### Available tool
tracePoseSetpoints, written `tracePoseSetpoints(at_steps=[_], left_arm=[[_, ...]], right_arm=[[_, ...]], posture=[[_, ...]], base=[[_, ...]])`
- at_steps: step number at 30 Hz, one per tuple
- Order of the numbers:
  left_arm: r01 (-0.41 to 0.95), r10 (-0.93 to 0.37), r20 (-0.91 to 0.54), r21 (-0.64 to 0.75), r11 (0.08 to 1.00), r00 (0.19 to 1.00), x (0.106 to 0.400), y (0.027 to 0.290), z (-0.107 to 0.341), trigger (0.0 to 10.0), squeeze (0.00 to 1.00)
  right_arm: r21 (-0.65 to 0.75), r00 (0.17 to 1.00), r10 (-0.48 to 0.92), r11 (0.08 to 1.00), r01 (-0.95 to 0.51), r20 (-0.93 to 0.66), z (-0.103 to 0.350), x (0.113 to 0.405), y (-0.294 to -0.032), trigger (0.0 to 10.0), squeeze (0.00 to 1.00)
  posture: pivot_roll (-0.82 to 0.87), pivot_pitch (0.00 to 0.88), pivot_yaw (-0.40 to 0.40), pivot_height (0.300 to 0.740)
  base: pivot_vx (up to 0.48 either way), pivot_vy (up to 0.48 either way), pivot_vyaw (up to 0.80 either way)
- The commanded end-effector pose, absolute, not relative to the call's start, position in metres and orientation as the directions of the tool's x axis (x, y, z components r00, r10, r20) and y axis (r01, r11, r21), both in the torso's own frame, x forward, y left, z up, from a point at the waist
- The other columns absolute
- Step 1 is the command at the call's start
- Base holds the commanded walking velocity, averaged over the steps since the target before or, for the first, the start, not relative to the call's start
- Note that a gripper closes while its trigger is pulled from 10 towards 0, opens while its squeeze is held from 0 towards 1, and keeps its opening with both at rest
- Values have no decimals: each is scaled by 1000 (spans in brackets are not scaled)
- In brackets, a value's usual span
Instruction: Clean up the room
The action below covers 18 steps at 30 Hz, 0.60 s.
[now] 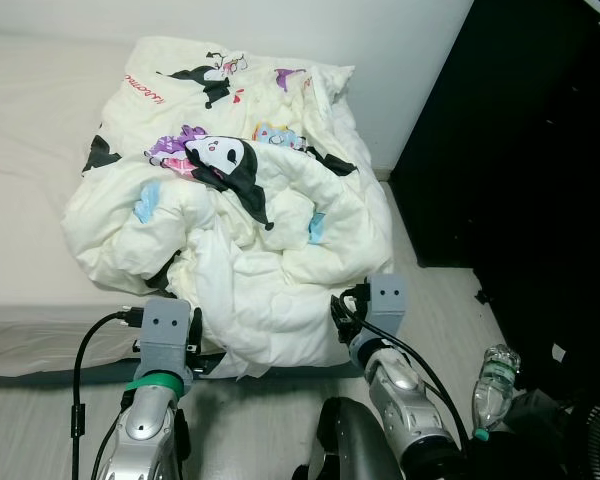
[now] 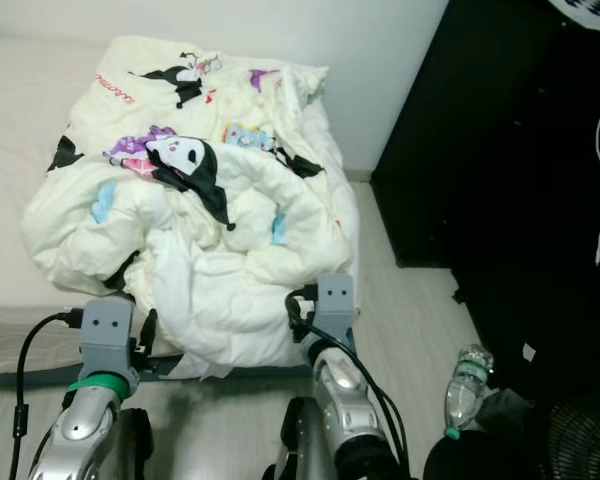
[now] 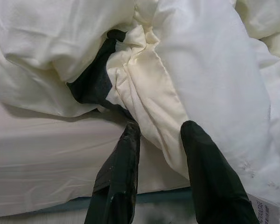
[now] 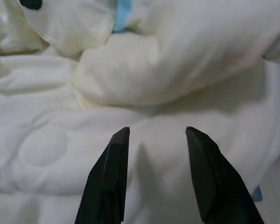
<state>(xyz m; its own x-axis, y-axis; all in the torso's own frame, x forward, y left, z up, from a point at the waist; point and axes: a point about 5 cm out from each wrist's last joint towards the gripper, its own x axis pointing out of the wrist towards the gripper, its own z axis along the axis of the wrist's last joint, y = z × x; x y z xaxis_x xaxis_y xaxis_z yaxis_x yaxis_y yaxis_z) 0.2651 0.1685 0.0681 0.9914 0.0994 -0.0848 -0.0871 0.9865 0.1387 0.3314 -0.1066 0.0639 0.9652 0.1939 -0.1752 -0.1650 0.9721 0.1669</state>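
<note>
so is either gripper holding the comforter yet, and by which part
Nothing held. Left gripper straddles a fold at the comforter's near edge, fingers open; right gripper is open just short of it.

I see the right gripper point(image 4: 156, 135) with both black fingers point(image 4: 107, 182) spread apart, tips just over the cream quilted comforter point(image 4: 130, 84). Thick fold ahead at 12 o'clock. Round stitched patch point(image 4: 43, 145) at 9 o'clock. Small blue patch point(image 4: 123, 9) beyond the fold.
</note>
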Motion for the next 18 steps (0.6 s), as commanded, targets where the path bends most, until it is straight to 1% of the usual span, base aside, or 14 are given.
tracePoseSetpoints(at_steps=[1, 2, 3, 4, 5, 6, 7, 18], left_arm=[[-116, 140, -71, 265, 957, 988, 240, 205, 65, 10000, 0], [-146, 176, -90, 270, 952, 980, 239, 208, 64, 10000, 0], [-146, 176, -90, 270, 952, 980, 239, 208, 64, 10000, 0], [-128, 158, -109, 243, 962, 981, 252, 195, 63, 10000, 0], [-100, 128, -128, 203, 974, 984, 266, 178, 62, 10000, 0], [-81, 108, -140, 182, 980, 984, 276, 167, 63, 10000, 0], [-69, 95, -142, 176, 982, 985, 280, 162, 63, 10000, 0], [-77, 103, -147, 173, 982, 984, 276, 163, 61, 10000, 0]], right_arm=[[181, 961, 227, 963, -198, -157, 82, 351, -95, 10000, 1000], [172, 956, 250, 959, -224, -151, 88, 356, -87, 10000, 0], [172, 956, 250, 959, -224, -151, 88, 356, -87, 10000, 0], [170, 959, 242, 961, -217, -148, 84, 352, -91, 10000, 0], [170, 965, 214, 967, -188, -154, 75, 344, -100, 10000, 0], [172, 967, 199, 970, -172, -158, 69, 338, -105, 10000, 0], [174, 969, 191, 971, -162, -160, 67, 335, -108, 10000, 0], [175, 967, 196, 970, -167, -161, 65, 338, -107, 10000, 0]], posture=[[85, 173, -151, 578], [99, 150, -152, 578], [99, 150, -152, 578], [61, 107, -97, 578], [35, 84, -70, 578], [36, 89, -81, 578], [36, 89, -81, 578], [37, 83, -79, 578]], base=[[0, 0, 0], [0, 0, 0], [0, 0, 0], [0, 0, 0], [0, 0, 0], [0, 0, 0], [0, 0, 0], [0, 0, 0]])
